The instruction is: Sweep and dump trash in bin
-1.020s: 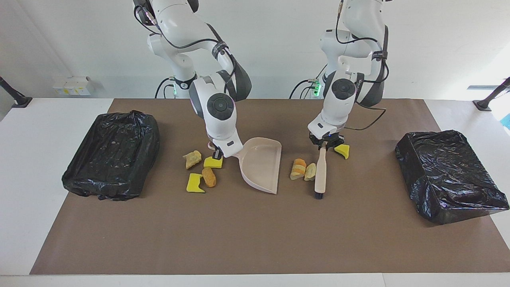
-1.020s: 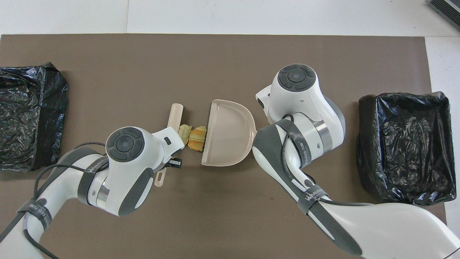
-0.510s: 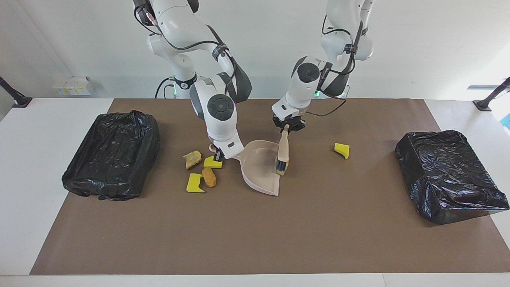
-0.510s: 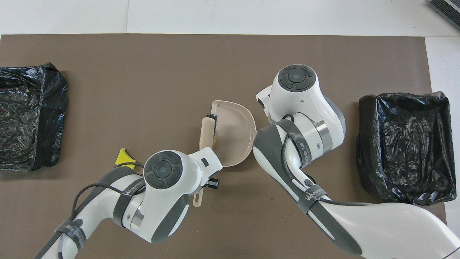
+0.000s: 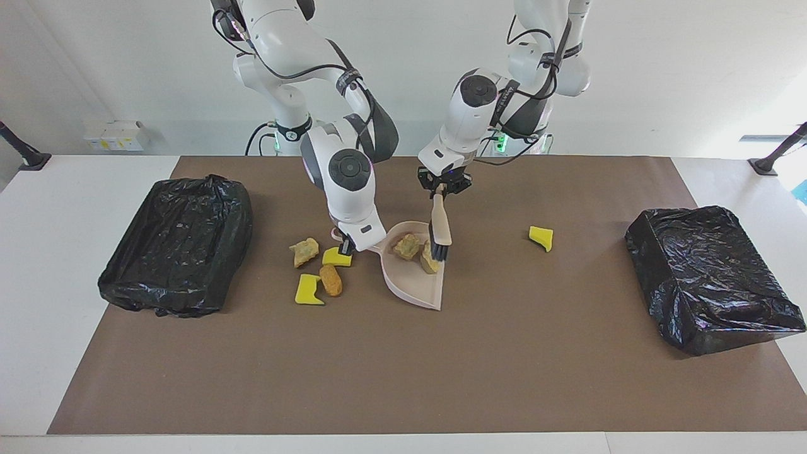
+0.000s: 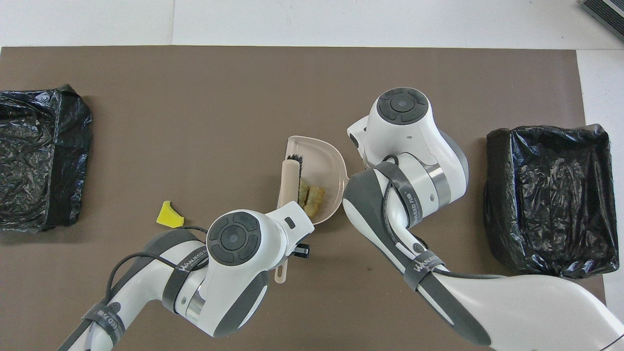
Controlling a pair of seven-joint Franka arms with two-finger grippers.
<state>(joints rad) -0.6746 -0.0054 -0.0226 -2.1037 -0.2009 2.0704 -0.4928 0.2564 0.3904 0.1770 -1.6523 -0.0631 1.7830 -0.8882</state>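
My right gripper (image 5: 343, 243) is shut on the handle of the beige dustpan (image 5: 416, 284), which rests on the brown mat. Over the pan, my left gripper (image 5: 441, 191) is shut on the brush (image 5: 441, 224), its bristles down inside the pan. Two tan pieces of trash (image 5: 408, 246) lie in the pan beside the bristles, also seen from overhead as tan chunks (image 6: 312, 195) next to the brush (image 6: 291, 178). On the mat toward the right arm's end lie a tan chunk (image 5: 306, 251), two yellow wedges (image 5: 309, 290) and a brown chunk (image 5: 330, 280). One yellow wedge (image 5: 541, 237) lies toward the left arm's end.
A bin lined with a black bag (image 5: 176, 243) stands at the right arm's end of the table, and a second black-lined bin (image 5: 712, 277) at the left arm's end. In the overhead view both arms cover their own grippers.
My left gripper carried the brush across toward the dustpan, pushing the two tan chunks into it. The right gripper and the pan barely moved.
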